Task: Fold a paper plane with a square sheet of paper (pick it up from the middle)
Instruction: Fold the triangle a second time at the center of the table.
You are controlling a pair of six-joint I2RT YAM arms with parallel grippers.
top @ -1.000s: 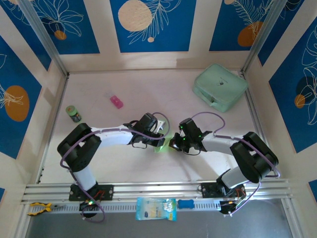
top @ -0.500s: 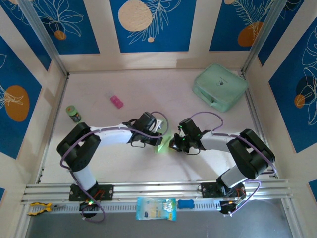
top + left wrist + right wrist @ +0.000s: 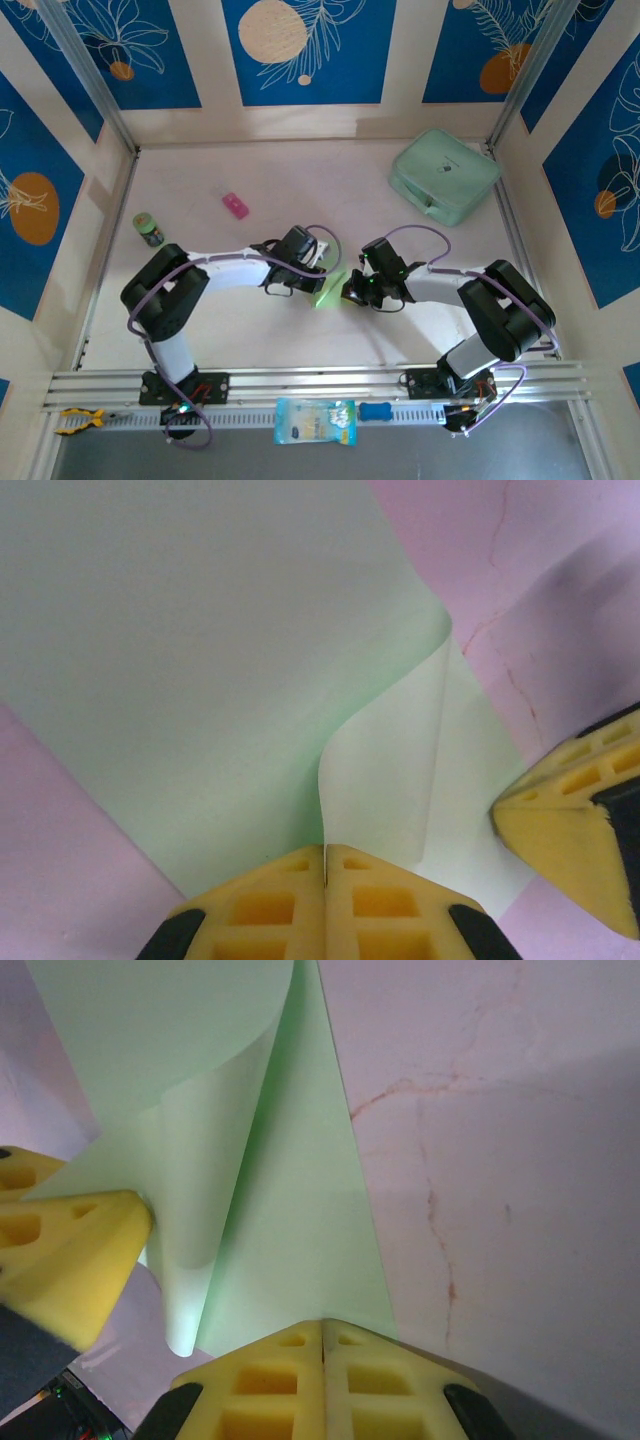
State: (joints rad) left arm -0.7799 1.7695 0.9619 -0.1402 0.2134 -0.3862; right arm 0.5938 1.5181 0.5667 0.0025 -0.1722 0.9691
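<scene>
Looking from the top external camera, both arms reach in to the middle of the pale pink table, and the left gripper and right gripper meet over the pale-green sheet of paper, which shows as a small bright patch between them. The mint-green zip case sits well apart in the far right corner, a small pink item and a little green jar lie off to the left

From the left wrist camera, the left gripper has its yellow pads pressed together on a raised, curling flap of the sheet; most of the paper lies flat on the table beyond. A yellow finger of the right gripper sits just beside that flap

From the right wrist camera, the right gripper is likewise squeezed tight, and the near edge of the sheet runs into the seam of its pads, so it looks pinched there. A rolled-over layer arches up on the left, where the left gripper's finger touches or nearly touches it

Judging the risks: the two pinches sit close together, so any pull in opposite directions could tear the thin paper or slide it out of one grip. The arched layer is not creased yet; pressing it down off-line would set a skewed fold and spoil the plane's symmetry
</scene>
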